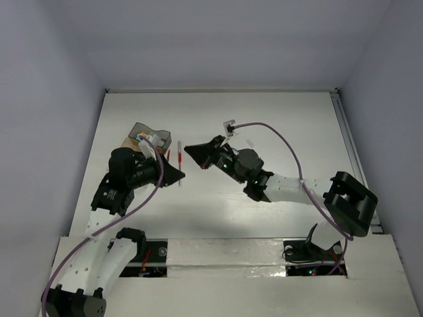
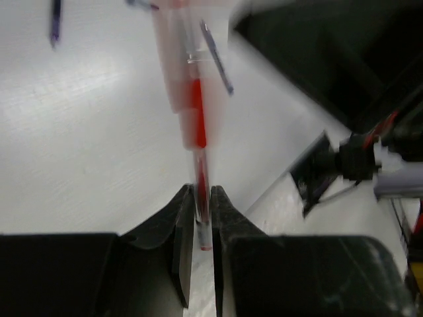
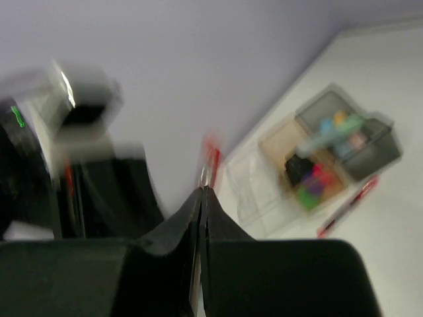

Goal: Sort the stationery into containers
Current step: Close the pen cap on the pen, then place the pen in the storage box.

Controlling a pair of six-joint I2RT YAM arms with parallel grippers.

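Left gripper (image 2: 203, 193) clamps a red pen (image 2: 197, 119); right gripper (image 3: 201, 193) pinched shut, load unclear. Containers (image 3: 386, 148) hold several bits; blue pens (image 2: 217, 59) lie unsorted

The right gripper (image 3: 201, 193) is seen with its jaws pressed together, and a blurred red pen (image 3: 211, 153) is glimpsed just past the tips at 12 o'clock; whether it is touched cannot be told. At 2 o'clock from the tips the containers (image 3: 383, 148) are set on the white table (image 3: 396, 224), with stationery (image 3: 308, 191) inside as blue, orange, green and pink smears. A second red pen (image 3: 348, 206) is laid just beside them, at their 5 o'clock side.
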